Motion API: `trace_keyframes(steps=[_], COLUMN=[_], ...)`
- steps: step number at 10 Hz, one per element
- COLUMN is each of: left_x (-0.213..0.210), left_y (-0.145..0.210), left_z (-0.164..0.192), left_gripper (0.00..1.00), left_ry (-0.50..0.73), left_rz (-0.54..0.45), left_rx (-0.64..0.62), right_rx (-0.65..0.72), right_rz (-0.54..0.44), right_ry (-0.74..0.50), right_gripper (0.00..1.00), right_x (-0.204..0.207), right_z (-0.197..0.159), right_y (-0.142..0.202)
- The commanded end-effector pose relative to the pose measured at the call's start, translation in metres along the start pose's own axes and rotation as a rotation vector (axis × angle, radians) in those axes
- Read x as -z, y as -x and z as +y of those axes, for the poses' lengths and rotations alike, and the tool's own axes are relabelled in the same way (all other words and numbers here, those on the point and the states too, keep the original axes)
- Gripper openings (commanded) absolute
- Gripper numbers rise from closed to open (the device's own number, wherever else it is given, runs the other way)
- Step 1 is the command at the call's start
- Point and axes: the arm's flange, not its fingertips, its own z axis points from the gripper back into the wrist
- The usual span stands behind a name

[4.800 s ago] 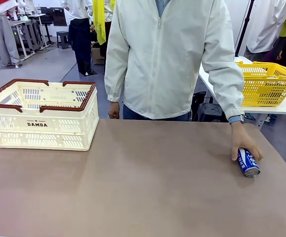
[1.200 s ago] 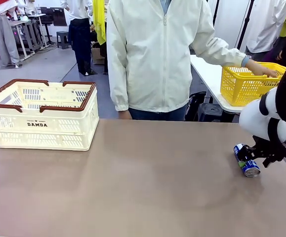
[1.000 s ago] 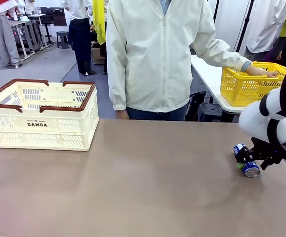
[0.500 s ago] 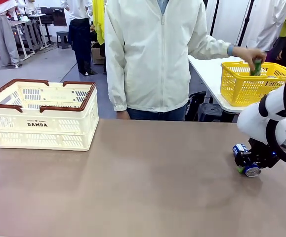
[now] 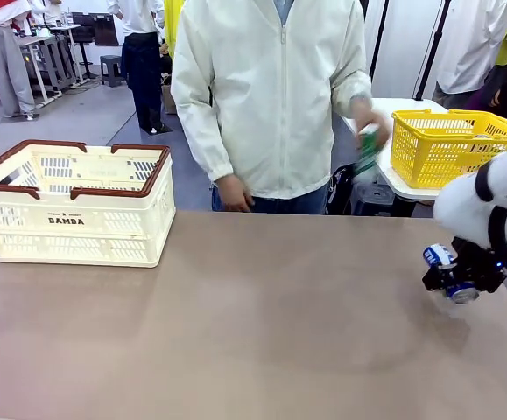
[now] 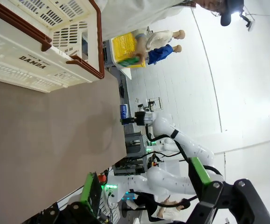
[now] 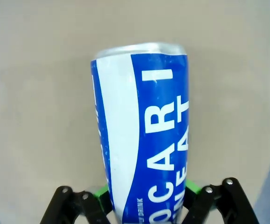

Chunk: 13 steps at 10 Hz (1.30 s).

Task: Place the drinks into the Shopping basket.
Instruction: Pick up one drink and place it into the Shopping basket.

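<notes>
right gripper (image 5: 453, 280) clamped on blue can (image 7: 141, 126); pads bite near one end, most of the can sticks out past the fingers; can lies roughly level by the tabletop's (image 5: 262, 324) right edge, looks just clear of it, hard to confirm; left gripper (image 6: 144, 186) wide open, empty, high on the robot's side; basket (image 5: 78, 219) sits at far left corner, well apart from the can; green can (image 5: 366, 150) is in the person's hand (image 5: 369, 116) beyond the far edge, blurred.

risks: off-centre grip on a smooth round can, so it may pivot or slip during the long carry across; a low carry would clip the basket's brown rim; the hand with the green can may cross the arm's path.

surface: matte grey-brown, flat, otherwise bare; room: open lab, yellow basket (image 5: 454, 149) on white side table (image 5: 391, 179) at right, people and benches far back.
</notes>
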Motion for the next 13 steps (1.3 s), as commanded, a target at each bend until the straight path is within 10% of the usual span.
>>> trace_keyframes(steps=[1,6,7,9,13], left_x=[-0.002,-0.002,-0.002,-0.002,-0.002], left_y=[0.001,0.001,0.001,0.001,0.001], left_z=[-0.002,-0.002,-0.002,-0.002,-0.002], left_gripper=[1.00,1.00,1.00,1.00,1.00], left_ry=[0.012,0.012,0.012,0.012,0.012], left_rz=[0.004,0.004,0.004,0.004,0.004], left_rx=[-0.002,-0.002,-0.002,-0.002,-0.002], right_rx=[-0.057,-0.125,-0.073,-0.087,-0.569], right_rz=[-0.015,-0.025,-0.046,-0.033,-0.060], right_ry=[-0.056,-0.230,-0.182,-0.215,-0.324], right_gripper=[0.00,0.00,0.00,0.00,0.00], right_x=[-0.108,-0.165,-0.185,-0.195,-0.183], right_z=[-0.010,-0.005,-0.005,-0.001,0.130], right_y=[0.055,0.141,0.089,0.104,0.073])
